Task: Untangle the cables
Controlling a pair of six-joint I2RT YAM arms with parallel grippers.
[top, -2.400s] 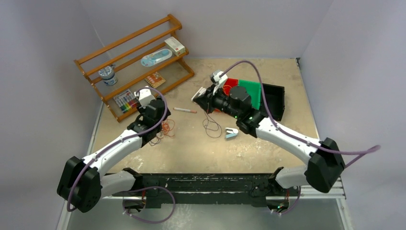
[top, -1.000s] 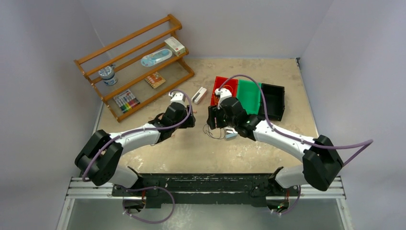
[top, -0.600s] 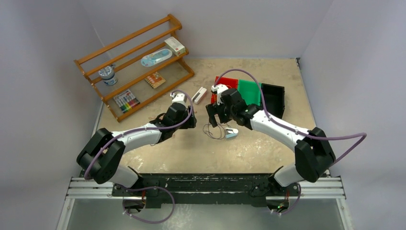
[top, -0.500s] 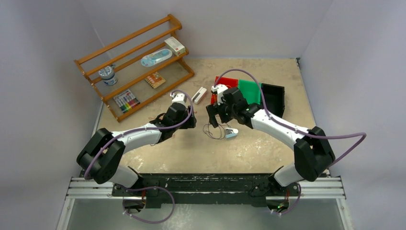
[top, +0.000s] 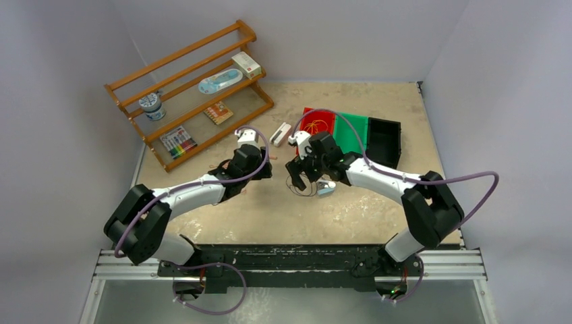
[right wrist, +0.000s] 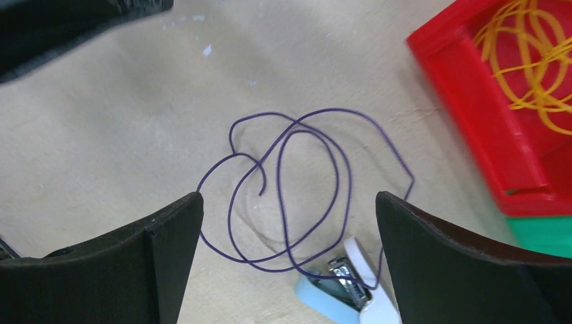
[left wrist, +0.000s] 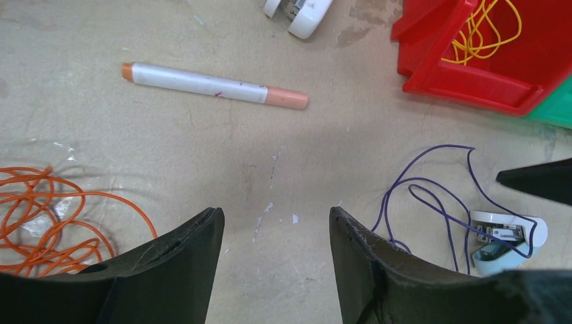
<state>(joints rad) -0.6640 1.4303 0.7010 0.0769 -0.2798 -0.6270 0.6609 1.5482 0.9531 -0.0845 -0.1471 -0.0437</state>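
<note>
At L-wrist edge, orange cable (left wrist: 35,223) cut off; L jaws, R jaws apart, empty.

Both arms rise from the near edge of the counter (top: 270,216) and bend at the elbow. The left arm (top: 185,192) runs its white forearm rightward and away toward the counter's middle. The right arm (top: 381,179) runs leftward to meet it. The left gripper (left wrist: 275,216) points down, its jaws parted and empty. The right gripper (right wrist: 289,199) hangs just beside it without touching, fingers spread wider, nothing between them.
</note>
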